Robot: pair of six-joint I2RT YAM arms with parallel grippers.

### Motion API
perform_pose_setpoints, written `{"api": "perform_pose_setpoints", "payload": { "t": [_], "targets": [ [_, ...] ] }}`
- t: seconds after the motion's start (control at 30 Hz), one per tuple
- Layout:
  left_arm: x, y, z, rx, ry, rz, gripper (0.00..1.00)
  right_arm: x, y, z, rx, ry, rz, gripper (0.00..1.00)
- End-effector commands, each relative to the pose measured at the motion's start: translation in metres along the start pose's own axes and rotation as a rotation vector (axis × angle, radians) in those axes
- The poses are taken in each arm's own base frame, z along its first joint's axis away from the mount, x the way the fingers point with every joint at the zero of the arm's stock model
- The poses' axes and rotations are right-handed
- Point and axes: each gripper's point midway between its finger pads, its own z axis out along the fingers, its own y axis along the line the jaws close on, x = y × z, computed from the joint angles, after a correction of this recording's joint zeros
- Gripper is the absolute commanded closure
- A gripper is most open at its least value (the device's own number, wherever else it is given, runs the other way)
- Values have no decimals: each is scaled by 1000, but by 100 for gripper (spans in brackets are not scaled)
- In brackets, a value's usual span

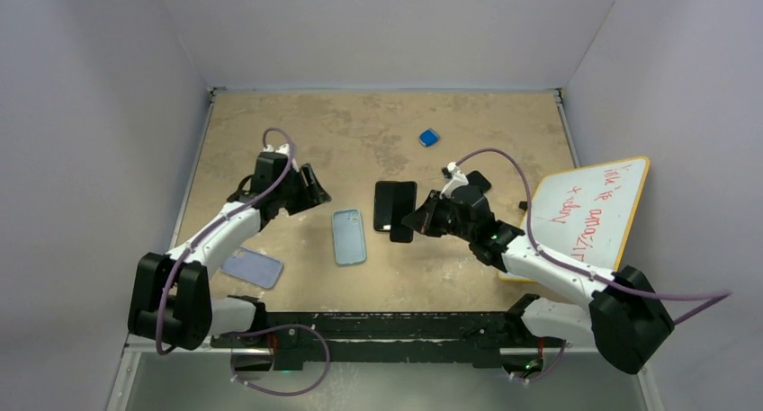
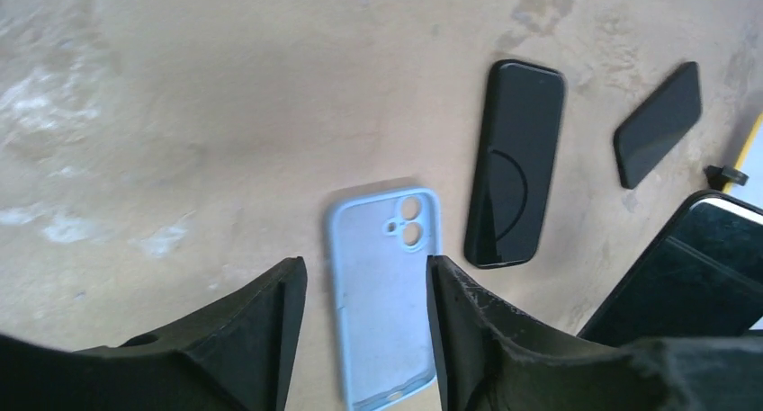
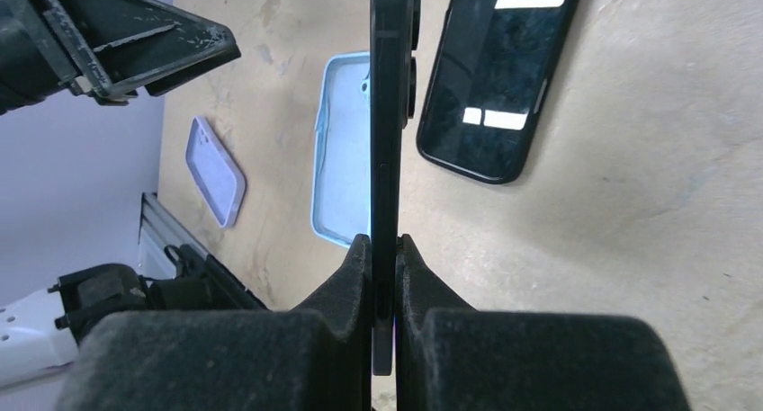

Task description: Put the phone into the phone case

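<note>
Your right gripper (image 3: 385, 245) is clamped on the flat faces of a dark phone (image 3: 387, 114). The wrist view shows it edge-on, pinched between both pads and held off the table (image 1: 270, 132). Its 2 camera bumps sit at the far end, on the side turned away from the case. Just beside it, toward the robot's left, lies the light blue phone case (image 3: 342, 159), open side up. The case's long axis runs near-to-far, roughly parallel to the held phone, and its camera cutout is also at the far end. That is the relation to work from: the ends already agree, so the move is probably a short shift left plus a roll to bring the phone's back down into the shell. On the other side lies a 2nd black phone (image 1: 395, 204), flat and close enough to clip. Your left gripper (image 1: 315, 193) has its jaws apart and holds nothing, hanging near the case's far-left corner — handy for bracing it. A lavender case (image 1: 253, 267) lies well apart, near the left base.
</note>
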Motion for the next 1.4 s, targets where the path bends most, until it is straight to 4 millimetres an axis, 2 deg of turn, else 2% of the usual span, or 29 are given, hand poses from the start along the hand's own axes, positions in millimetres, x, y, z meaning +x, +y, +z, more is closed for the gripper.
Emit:
{"api": "perform_pose_setpoints", "payload": {
  "t": [0.0,0.07,0.3,0.47,0.7,0.83,1.03,1.37],
  "targets": [
    [13,24,-6,42,12,-57,52,-22,52,8,-202,-29,23,100],
    [20,35,-6,31,11,-94,58,-19,56,14,-215,-9,45,100],
    [52,52,4,23,38,-218,68,1,64,43,-178,107,95,100],
    [66,50,13,78,76,-232,70,20,73,63,-171,186,94,100],
    [71,48,18,104,103,-226,76,33,80,85,-182,247,108,100],
    [79,53,22,90,137,-229,80,42,78,98,-162,292,124,100],
    [87,52,22,107,155,-231,82,57,73,115,-140,346,143,100],
    [89,50,22,129,175,-201,82,80,64,116,-91,430,159,100]
  ]
}}
